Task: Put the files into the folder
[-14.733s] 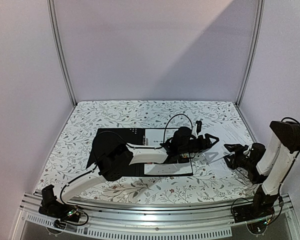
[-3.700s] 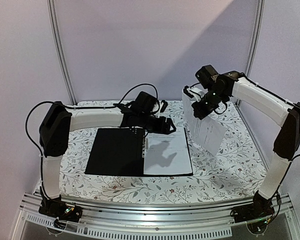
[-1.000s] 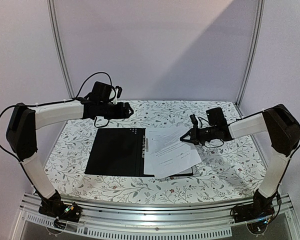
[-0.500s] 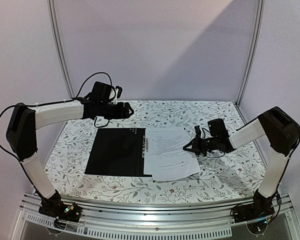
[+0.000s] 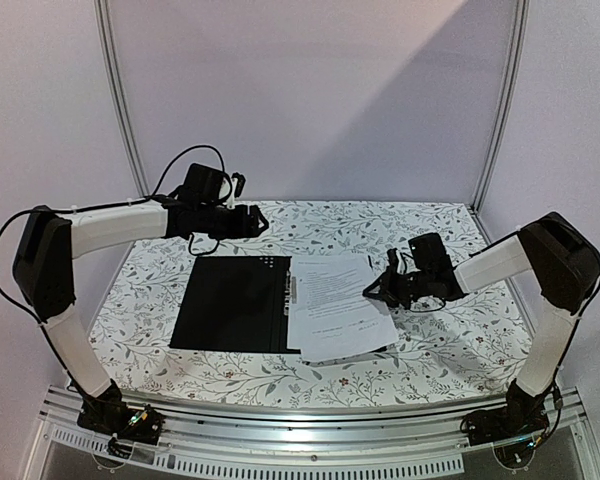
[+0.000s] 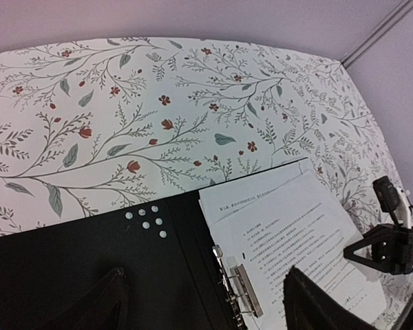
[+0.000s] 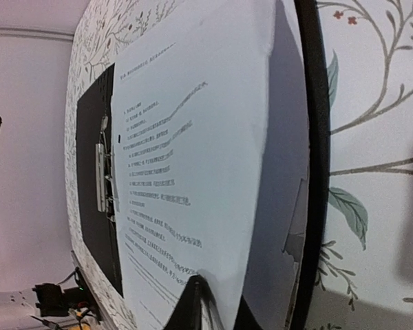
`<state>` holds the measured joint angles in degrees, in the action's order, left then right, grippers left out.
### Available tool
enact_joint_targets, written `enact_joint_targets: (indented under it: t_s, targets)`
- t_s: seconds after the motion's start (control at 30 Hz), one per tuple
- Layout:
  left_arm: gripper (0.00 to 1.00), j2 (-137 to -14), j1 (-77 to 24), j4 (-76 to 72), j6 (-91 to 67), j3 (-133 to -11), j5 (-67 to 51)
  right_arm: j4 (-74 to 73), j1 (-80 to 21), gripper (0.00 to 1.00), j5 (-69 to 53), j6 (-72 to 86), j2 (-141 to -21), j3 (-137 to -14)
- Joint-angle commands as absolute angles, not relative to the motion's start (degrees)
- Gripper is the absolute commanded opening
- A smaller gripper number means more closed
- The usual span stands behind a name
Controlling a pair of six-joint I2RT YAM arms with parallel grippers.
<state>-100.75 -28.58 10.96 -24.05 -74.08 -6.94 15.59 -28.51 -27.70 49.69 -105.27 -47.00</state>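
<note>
The folder [image 5: 230, 305] lies open on the table, black inside, with its metal clip [image 6: 244, 289] along the spine. White text files [image 5: 335, 305] lie on its right half, reaching past its front edge. At their right edge, low over the table, my right gripper [image 5: 372, 290] has its jaws almost closed with the top sheet's edge between them. In the right wrist view that sheet [image 7: 193, 137] curves up off the folder [image 7: 316, 137] at my gripper [image 7: 210, 309]. My left gripper [image 5: 263, 222] hovers open above the folder's far edge, holding nothing; its fingers [image 6: 113, 299] stand wide apart.
The table [image 5: 450, 345] has a floral cloth. Pale walls and metal posts [image 5: 120, 110] close in the back and sides. A rail [image 5: 300, 425] runs along the near edge.
My right gripper has dropped and shifted left with the sheet. The sheet has settled flatter and squarer onto the folder's right half. The left arm has risen.
</note>
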Motion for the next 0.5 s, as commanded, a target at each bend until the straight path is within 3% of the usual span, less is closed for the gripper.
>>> enact_joint_targets:
  t_s: [0.0, 0.47]
  targets:
    - [0.78, -101.64, -27.77, 10.28, -24.22, -74.0, -7.26, 9.78, -28.91, 0.03, -25.06, 47.57, -103.84, -48.16]
    - [0.78, -101.72, -27.77, 10.28, -24.29, -73.94, -7.42, 25.85, -28.88, 0.0, -25.51, 56.27, -103.51, -41.55]
